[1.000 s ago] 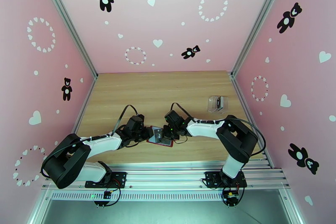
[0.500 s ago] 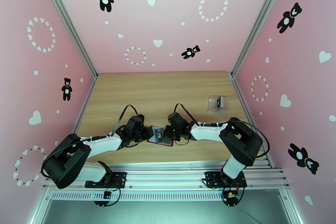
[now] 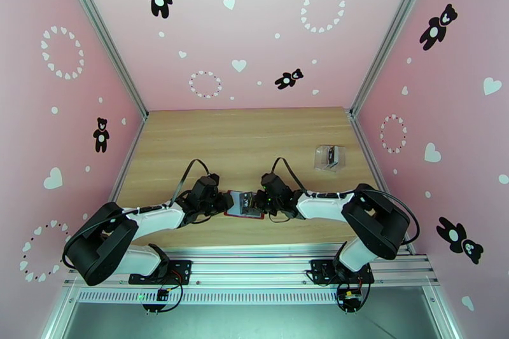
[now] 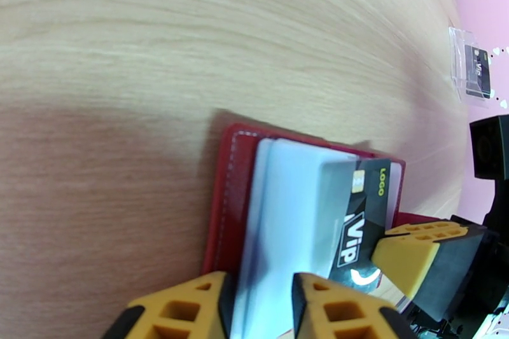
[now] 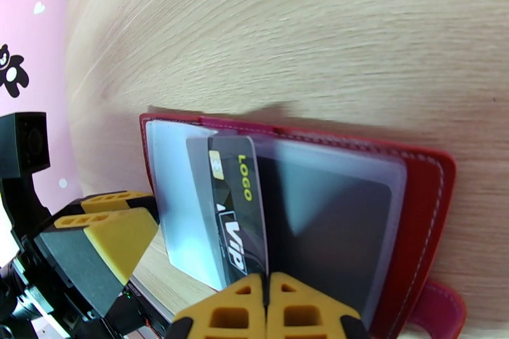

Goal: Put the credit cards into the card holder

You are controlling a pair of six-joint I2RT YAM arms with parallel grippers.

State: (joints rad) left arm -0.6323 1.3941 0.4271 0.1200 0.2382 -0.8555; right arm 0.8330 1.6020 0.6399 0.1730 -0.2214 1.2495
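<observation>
Grippers meet over the card holder (image 3: pixel 244 207) in the top external view, which lies open near the middle of the table's (image 3: pixel 254 137) near edge. The left gripper (image 3: pixel 224 202) comes in from one side and the right gripper (image 3: pixel 257 202) from the other. A clear case (image 3: pixel 329 157) stands well apart, toward the right edge.

From the left wrist, the left gripper (image 4: pixel 261 308) has its yellow fingers apart over the holder's near end, and the pale sleeves (image 4: pixel 286 207) lie flat on the red cover (image 4: pixel 228 194). The sleeves look soft and floppy. The black credit card (image 4: pixel 359 219) lies angled across them, with a finger of the right gripper at its lower edge.

From the right wrist, the right gripper (image 5: pixel 267 315) has its fingers almost touching, with the credit card's (image 5: pixel 235 207) short edge nipped between them. The card looks thin, stiff, light and glossy, so it would likely slip or pivot in a weak pinch. A firm grip on the trailing edge leaves the leading edge free to enter a pocket. Whether it is already inside one, I cannot tell. The snap tab (image 5: pixel 439 315) hangs at the cover's near corner.
</observation>
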